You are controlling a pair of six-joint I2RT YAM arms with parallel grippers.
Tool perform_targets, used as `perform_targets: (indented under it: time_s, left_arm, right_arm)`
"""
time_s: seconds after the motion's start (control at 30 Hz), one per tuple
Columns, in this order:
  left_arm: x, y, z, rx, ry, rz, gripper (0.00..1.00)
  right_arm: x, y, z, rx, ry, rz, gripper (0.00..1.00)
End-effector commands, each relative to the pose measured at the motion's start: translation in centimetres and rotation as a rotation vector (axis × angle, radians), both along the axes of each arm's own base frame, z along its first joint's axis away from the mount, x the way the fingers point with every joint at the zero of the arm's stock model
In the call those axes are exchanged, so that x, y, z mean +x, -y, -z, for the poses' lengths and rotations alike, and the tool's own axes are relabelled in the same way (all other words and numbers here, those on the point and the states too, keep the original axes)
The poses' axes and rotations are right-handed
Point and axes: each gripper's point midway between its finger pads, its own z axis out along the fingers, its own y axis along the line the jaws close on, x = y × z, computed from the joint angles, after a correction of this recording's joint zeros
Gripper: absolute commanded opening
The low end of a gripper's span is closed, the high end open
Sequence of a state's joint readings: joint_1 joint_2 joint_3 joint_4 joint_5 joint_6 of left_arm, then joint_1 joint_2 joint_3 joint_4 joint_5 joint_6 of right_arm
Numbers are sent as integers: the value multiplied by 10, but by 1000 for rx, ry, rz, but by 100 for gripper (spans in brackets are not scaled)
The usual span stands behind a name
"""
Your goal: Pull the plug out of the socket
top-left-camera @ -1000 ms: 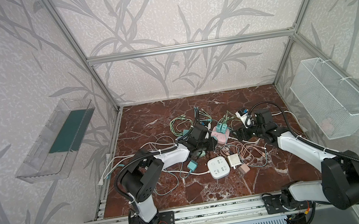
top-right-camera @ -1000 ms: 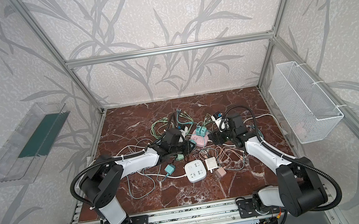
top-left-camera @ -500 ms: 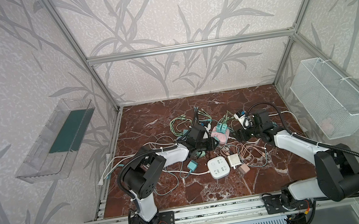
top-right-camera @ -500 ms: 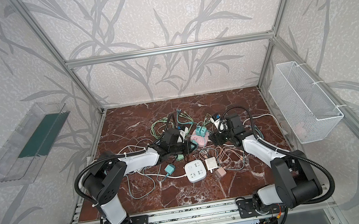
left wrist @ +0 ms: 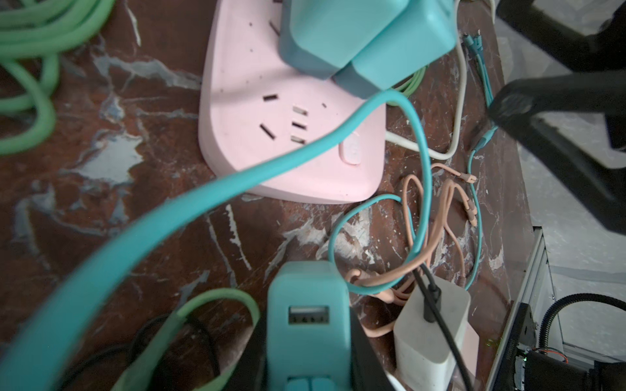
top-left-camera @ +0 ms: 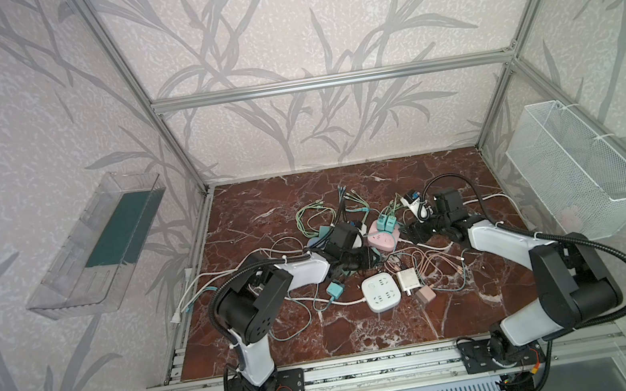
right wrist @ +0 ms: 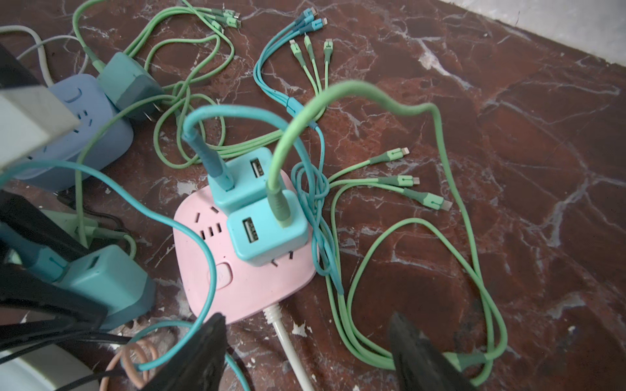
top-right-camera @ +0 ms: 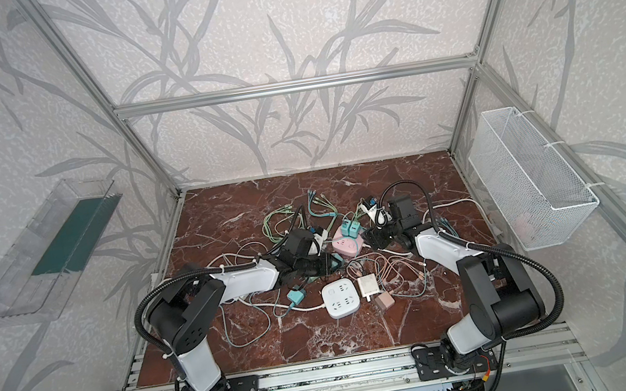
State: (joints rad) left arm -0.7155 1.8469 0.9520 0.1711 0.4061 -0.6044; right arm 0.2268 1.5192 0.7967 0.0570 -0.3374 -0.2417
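Observation:
The pink socket (top-left-camera: 378,242) (right wrist: 250,287) lies mid-floor among loose cables. Two teal plugs (right wrist: 267,233) (left wrist: 355,37) stand side by side in it, one with a blue cable, one with a green cable. My left gripper (left wrist: 306,338) (top-right-camera: 313,266) is shut on a third teal plug (left wrist: 308,325), which is out of the socket and just left of it, a teal cable trailing from it. My right gripper (right wrist: 306,316) (top-left-camera: 413,232) hovers open at the socket's cord end, over its white cord (right wrist: 288,342), with nothing between its fingers (right wrist: 203,348).
A blue socket (right wrist: 78,128) with a green plug beside it lies left of the pink one. A white power strip (top-left-camera: 379,292), a white charger (top-left-camera: 408,278), a beige charger (top-left-camera: 425,295) and a teal charger (top-left-camera: 334,289) lie nearer the front. Wire basket (top-left-camera: 577,174) on the right wall.
My right gripper has moved down slightly, and its jaws have narrowed a little. The left arm and its held plug have moved down a little.

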Motion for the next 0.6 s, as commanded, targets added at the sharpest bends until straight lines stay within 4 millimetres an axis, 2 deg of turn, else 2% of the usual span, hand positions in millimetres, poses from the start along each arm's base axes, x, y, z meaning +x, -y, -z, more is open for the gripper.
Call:
perform_targets:
  time_s: [0.0,0.13,0.33,0.57]
  left_arm:
    - [1,-5,10,30,-46,-16,22]
    - [5,-9,9,40,-45,-35,32]
    - [13,-16,-4,53,-16,-69,46]
    - [22,-29,-26,112,41,-96,49]
  right_arm:
    - [14,-11,-16,28,54,-61,74]
    - [18,-16,-15,26,39,-92,74]
    - [20,-22,-15,28,22,-137,72]
    - [16,-23,-8,-16,-16,-194,71]
